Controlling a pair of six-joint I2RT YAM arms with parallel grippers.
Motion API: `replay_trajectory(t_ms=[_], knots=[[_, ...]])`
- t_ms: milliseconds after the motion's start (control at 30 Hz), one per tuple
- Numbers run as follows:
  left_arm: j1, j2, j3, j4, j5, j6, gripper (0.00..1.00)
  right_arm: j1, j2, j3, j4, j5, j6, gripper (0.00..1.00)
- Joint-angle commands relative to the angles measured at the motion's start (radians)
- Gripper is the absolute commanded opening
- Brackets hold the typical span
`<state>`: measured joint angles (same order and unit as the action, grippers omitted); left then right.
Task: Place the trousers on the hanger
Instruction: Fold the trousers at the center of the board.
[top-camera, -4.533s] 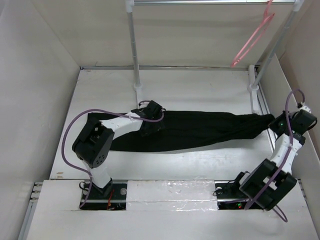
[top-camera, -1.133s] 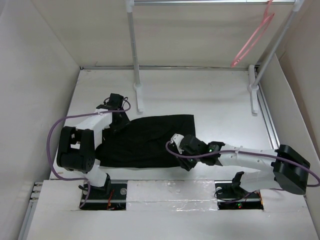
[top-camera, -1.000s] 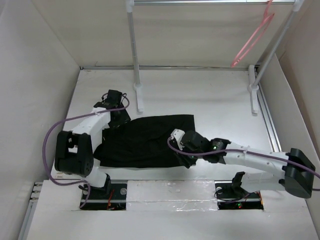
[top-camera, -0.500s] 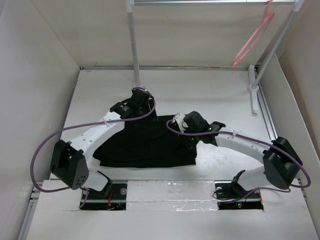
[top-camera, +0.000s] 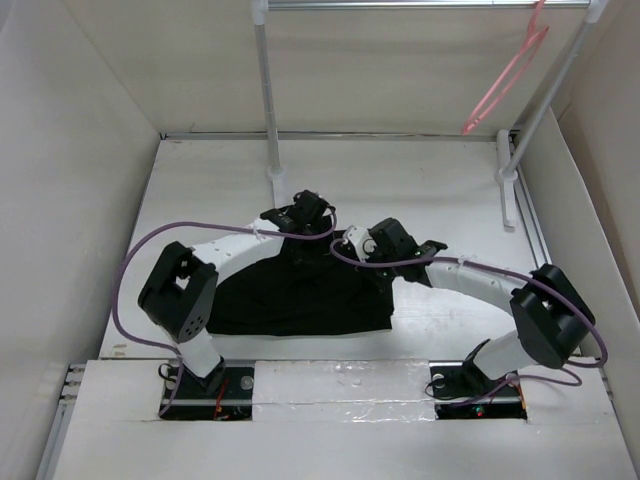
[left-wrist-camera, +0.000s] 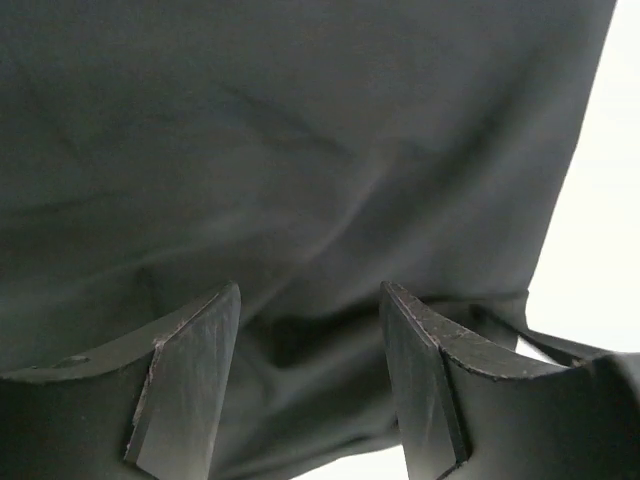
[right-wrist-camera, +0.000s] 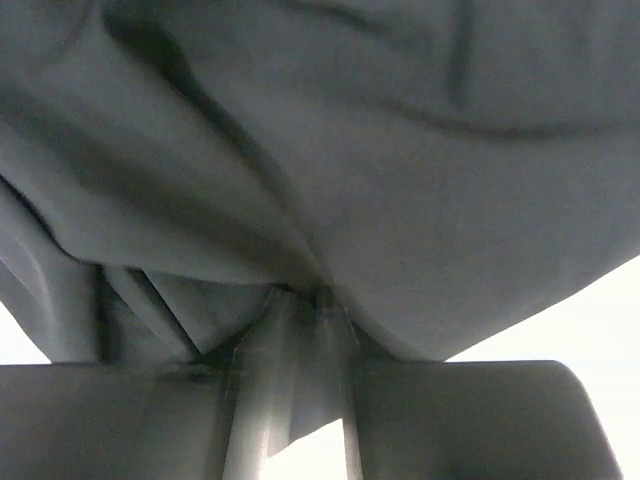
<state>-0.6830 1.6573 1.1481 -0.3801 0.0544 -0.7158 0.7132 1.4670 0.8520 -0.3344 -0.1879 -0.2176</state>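
Note:
The black trousers (top-camera: 290, 300) lie folded in a heap on the white table, left of centre. My left gripper (top-camera: 305, 243) is at the heap's far edge; in the left wrist view it (left-wrist-camera: 310, 300) is open, with the cloth (left-wrist-camera: 300, 120) under and between the fingers. My right gripper (top-camera: 378, 262) is at the heap's far right corner; in the right wrist view it (right-wrist-camera: 305, 300) is shut on a gathered fold of the trousers (right-wrist-camera: 400, 150). The pale-pink hanger (top-camera: 505, 75) hangs from the rack bar at the top right, far from both grippers.
A white rack stands at the back, with a left pole (top-camera: 268, 100), a slanted right pole (top-camera: 548, 105) and feet on the table (top-camera: 440, 190). Pale walls close in the left, right and back. Purple cables loop off both arms.
The trousers, once stretched across the table, are now folded into a heap. In the last half second my left gripper moved right along the far edge, closer to my right gripper.

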Motion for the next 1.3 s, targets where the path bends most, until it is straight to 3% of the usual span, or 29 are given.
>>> replay_trajectory(t_ms=[0,100,300,700,733,900,967,1033,1133,1167,1267], knots=[[0.000,0.027,-0.019,0.040,-0.004,-0.005,0.54,-0.001,-0.003,-0.027,0.081,-0.044,-0.022,0.13],[0.022,0.045,-0.028,0.052,-0.011,-0.008,0.53,-0.001,-0.060,-0.045,0.052,-0.016,-0.022,0.00],[0.051,0.100,-0.053,0.067,-0.044,0.006,0.53,0.029,-0.200,-0.137,-0.017,0.008,0.050,0.00],[0.069,0.133,-0.019,0.023,-0.149,0.007,0.53,0.095,-0.218,-0.268,0.020,0.036,0.185,0.00],[0.069,0.110,-0.010,0.012,-0.156,0.009,0.53,0.095,-0.232,-0.257,0.009,0.042,0.185,0.03],[0.069,0.026,0.050,-0.045,-0.195,0.026,0.55,0.095,-0.321,-0.183,-0.128,0.056,0.182,0.41],[0.069,-0.027,0.064,-0.065,-0.199,0.032,0.55,0.104,-0.381,-0.141,-0.169,0.054,0.182,0.50],[0.069,-0.074,0.061,-0.086,-0.194,0.036,0.55,0.104,-0.413,-0.117,-0.201,0.056,0.185,0.52],[0.036,-0.138,0.035,-0.106,-0.202,0.027,0.55,0.092,-0.427,-0.105,-0.149,0.030,0.191,0.34],[0.036,-0.151,0.021,-0.109,-0.199,0.021,0.55,0.092,-0.419,-0.106,-0.123,0.001,0.195,0.18],[0.020,-0.192,-0.063,-0.066,-0.107,-0.016,0.55,0.081,-0.338,-0.105,-0.025,-0.009,0.202,0.03]])
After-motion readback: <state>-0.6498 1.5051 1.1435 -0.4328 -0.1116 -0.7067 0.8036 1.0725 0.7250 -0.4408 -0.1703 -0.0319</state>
